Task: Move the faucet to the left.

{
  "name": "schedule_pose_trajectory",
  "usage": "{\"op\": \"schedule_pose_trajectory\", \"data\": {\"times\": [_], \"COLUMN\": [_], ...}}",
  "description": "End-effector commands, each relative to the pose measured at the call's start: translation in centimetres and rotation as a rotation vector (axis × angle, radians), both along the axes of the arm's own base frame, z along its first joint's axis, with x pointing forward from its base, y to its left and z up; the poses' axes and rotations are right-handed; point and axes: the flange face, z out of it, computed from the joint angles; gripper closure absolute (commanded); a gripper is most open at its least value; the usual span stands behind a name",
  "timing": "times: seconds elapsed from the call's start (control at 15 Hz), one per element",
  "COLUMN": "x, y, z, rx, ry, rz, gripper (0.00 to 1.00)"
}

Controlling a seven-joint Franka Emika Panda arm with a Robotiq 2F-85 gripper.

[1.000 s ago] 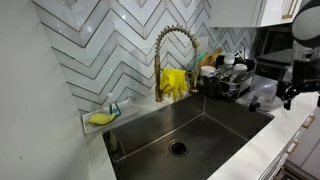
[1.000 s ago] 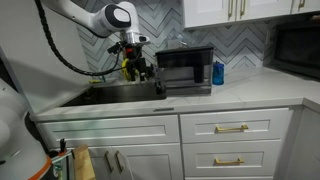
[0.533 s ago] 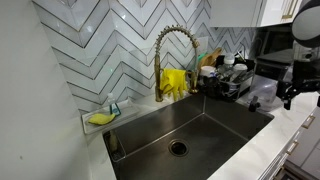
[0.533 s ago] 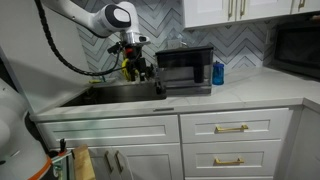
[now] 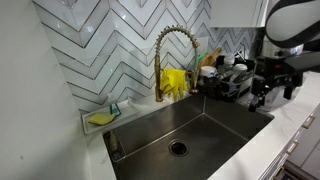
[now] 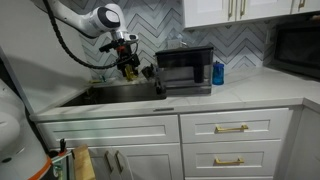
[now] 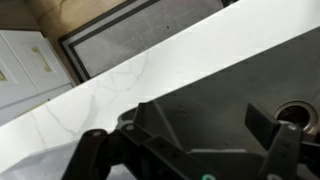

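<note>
The brass-gold gooseneck faucet stands behind the sink, its spring hose arching high towards the tiled wall. My gripper hangs over the right end of the sink, well to the right of the faucet and apart from it. It also shows in an exterior view above the basin. In the wrist view the two dark fingers stand wide apart over the dark sink floor, with nothing between them. The sink drain shows at the right edge.
Yellow gloves hang beside the faucet. A dish rack stands to the right of it. A yellow sponge lies on a small tray at the left. A microwave and a blue bottle stand on the white counter.
The arm has moved from the right edge towards the sink, and the gripper now hangs over the basin's right end. The faucet has not moved.
</note>
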Motion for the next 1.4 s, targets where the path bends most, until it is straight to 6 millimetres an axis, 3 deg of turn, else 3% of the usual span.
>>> {"op": "schedule_pose_trajectory", "data": {"times": [0.0,0.27,0.47,0.53,0.87,1.33], "x": [-0.1,0.9,2.6,1.4,2.7,3.1], "y": [4.9,8.5,9.8,9.2,9.6,13.4], "z": [1.8,4.8,6.0,5.9,6.0,4.7], "rx": [0.000,0.085,0.212,0.153,0.195,0.430], "ry": [-0.082,-0.200,-0.253,-0.250,-0.253,-0.303], "rz": [0.187,0.376,0.488,0.422,0.472,0.663], "gripper": [0.00,0.00,0.00,0.00,0.00,0.00]}}
